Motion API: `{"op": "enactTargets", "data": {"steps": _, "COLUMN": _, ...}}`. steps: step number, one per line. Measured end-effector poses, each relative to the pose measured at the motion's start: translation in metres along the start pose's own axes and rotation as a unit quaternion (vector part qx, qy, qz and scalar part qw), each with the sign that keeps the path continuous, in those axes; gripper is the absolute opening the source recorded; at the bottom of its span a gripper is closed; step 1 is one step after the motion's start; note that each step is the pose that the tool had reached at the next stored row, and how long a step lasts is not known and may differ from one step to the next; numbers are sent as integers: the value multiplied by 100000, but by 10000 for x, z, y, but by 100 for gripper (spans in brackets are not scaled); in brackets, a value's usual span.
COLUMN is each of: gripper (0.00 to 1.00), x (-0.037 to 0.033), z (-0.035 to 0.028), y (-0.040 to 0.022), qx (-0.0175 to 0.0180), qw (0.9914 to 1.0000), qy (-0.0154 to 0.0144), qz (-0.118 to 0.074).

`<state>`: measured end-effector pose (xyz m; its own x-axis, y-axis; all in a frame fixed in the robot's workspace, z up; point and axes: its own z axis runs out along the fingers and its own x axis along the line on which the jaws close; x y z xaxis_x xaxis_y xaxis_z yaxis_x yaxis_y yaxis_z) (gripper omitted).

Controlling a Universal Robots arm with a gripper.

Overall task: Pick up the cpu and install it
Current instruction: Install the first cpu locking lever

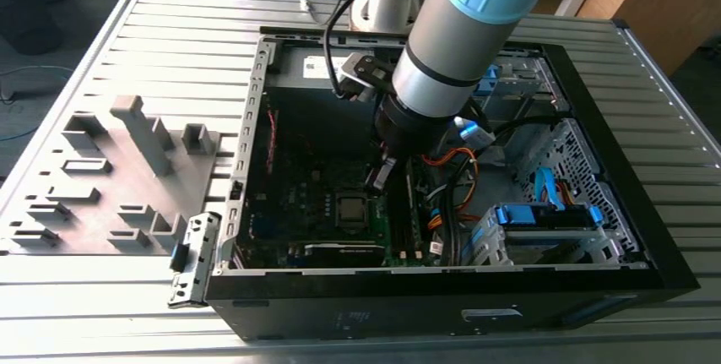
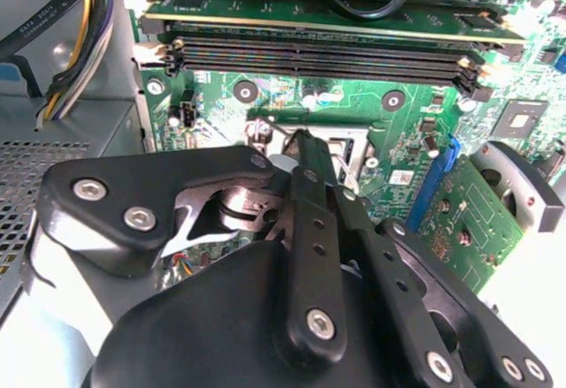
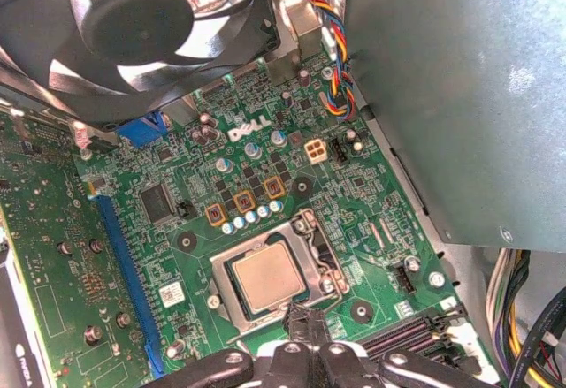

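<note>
We are seeing the cpu [image 3: 265, 279] lying flat in its socket [image 3: 311, 245] on the green motherboard [image 3: 133, 255]. Our fingers [image 3: 305, 324] are pinched together with nothing between them, hanging just beside the socket frame. We are thinking a bump could scratch the board or bend the thin latch there.

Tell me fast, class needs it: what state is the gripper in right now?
Gripper: jaws closed together with nothing between them, tips just beside the cpu, which sits in its socket on the motherboard.
</note>
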<state>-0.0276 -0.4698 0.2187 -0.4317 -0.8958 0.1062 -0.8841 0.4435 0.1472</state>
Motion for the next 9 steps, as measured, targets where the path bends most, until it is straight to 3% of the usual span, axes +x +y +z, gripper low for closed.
{"op": "enactTargets", "data": {"steps": 9, "gripper": 11, "x": 0, "z": 0, "y": 0, "qx": 5, "qw": 100000, "qy": 5, "qz": 1}}
